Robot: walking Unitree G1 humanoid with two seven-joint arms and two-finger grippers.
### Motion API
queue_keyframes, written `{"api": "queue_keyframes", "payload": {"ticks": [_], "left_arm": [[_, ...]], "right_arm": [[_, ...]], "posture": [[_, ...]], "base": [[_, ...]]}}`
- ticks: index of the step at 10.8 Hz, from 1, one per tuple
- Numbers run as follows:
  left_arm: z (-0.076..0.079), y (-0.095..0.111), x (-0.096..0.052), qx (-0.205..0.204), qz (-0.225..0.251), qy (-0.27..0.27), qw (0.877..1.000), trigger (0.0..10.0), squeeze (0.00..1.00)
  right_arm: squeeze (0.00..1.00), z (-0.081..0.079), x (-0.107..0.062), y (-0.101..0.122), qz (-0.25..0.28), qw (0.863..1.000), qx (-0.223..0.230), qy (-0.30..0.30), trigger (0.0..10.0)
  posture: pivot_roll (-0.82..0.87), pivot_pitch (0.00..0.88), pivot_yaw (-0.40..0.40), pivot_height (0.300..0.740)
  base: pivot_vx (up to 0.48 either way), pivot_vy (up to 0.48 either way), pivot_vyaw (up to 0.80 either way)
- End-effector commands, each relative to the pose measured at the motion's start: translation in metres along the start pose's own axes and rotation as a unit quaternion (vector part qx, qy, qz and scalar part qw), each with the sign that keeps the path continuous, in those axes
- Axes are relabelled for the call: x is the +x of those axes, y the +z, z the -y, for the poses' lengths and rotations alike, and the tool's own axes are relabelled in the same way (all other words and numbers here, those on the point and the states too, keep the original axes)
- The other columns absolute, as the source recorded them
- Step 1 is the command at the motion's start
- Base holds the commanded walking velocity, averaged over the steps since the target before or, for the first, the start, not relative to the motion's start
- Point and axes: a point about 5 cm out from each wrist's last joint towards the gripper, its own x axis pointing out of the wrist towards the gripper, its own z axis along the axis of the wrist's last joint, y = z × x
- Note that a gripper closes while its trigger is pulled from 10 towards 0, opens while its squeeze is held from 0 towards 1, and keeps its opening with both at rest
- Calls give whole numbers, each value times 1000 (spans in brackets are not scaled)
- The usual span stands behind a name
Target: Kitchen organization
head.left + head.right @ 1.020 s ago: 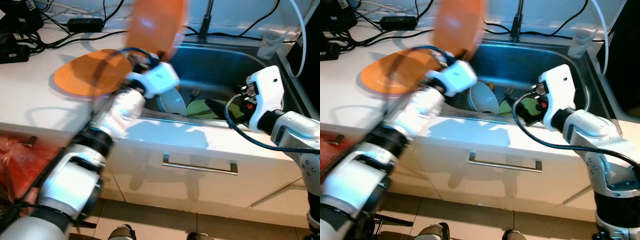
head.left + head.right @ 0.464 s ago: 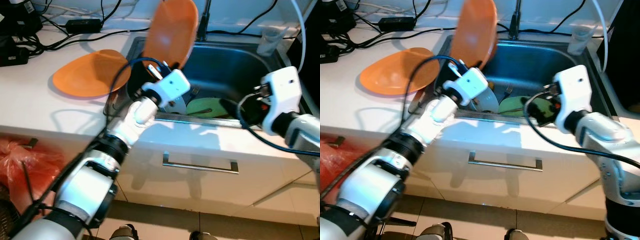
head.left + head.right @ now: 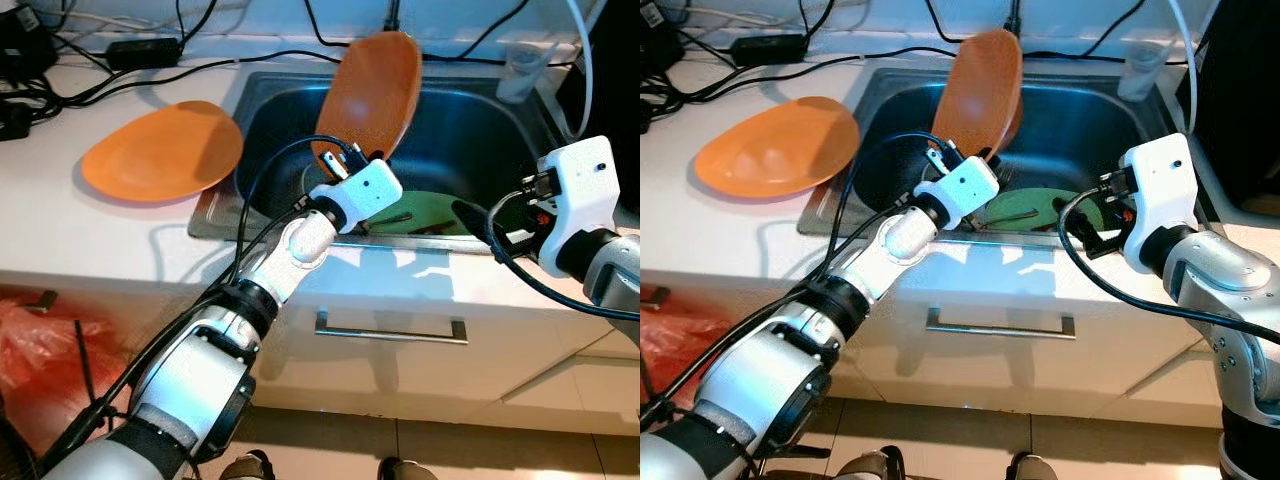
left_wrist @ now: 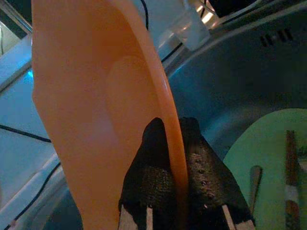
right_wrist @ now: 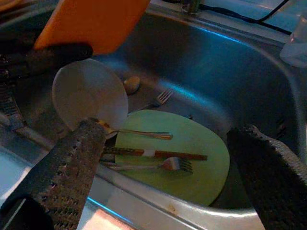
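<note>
My left gripper [image 3: 338, 160] is shut on the lower rim of an orange plate [image 3: 368, 95] and holds it upright over the steel sink [image 3: 480, 130]. In the left wrist view the black fingers [image 4: 144, 182] pinch the orange plate's [image 4: 86, 105] edge. My right gripper [image 3: 478, 222] is open at the sink's front right edge, above a green plate [image 5: 196, 163]. On that plate lie a fork [image 5: 165, 165], a spoon and a brown stick. A white bowl [image 5: 88, 98] leans beside it. A second orange plate [image 3: 160, 150] lies on the counter to the left.
Black cables and a power brick [image 3: 150, 50] run along the back of the white counter. A clear cup [image 3: 515, 72] stands at the sink's back right corner. Below are a drawer handle [image 3: 390, 330] and a red bag [image 3: 40, 350] at the lower left.
My left arm has carried the orange plate to the right and lower, from above the counter's edge to over the sink. The right gripper has stayed by the sink's front edge.
</note>
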Motion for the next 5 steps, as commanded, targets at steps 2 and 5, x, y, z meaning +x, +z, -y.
{"api": "queue_keyframes", "payload": {"ticks": [2, 5], "left_arm": [[-1, -4, 2, -23, -26, 4, 999, 5373, 0], [-10, -10, 5, -59, -63, 34, 996, 7961, 0]], "right_arm": [[0, -5, -1, 3, 2, 1000, -1, 6, 10000], [0, -6, -1, 5, 6, 1000, -1, 11, 10000]], "posture": [[-232, 148, 56, 740], [-238, 154, 56, 740]], "base": [[0, 0, 0], [0, 0, 0]]}}
